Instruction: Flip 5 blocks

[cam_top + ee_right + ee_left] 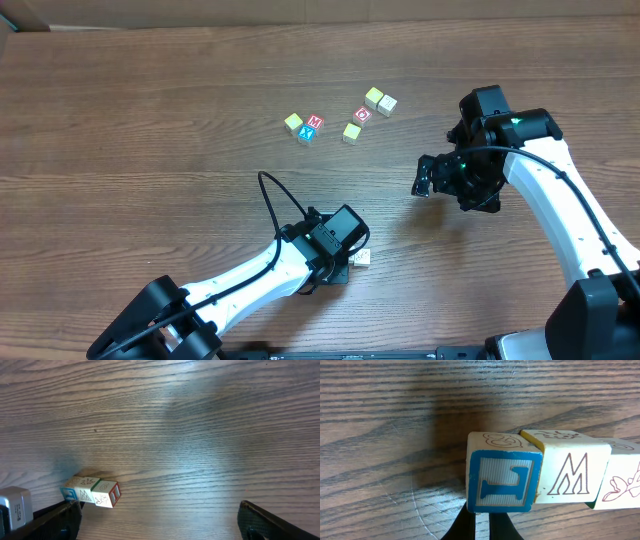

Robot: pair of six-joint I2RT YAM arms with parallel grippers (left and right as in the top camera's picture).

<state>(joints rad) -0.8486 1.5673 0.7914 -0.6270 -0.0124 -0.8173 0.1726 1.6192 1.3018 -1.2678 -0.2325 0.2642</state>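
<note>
Near the front of the table (120,120), the left claw (481,522) is fully closed with nothing between its jaws, its tip just under the blue block (504,482). This block ends a row of three: the M block (567,472) touches it, then comes a pale block (622,480). Flipping the blue one seems to be in hand; the next move needs a small push that tips it without dragging its neighbours. Further off, the right claw (428,182) hangs wide open and empty, and the other blocks (352,132) lie well apart behind
</note>
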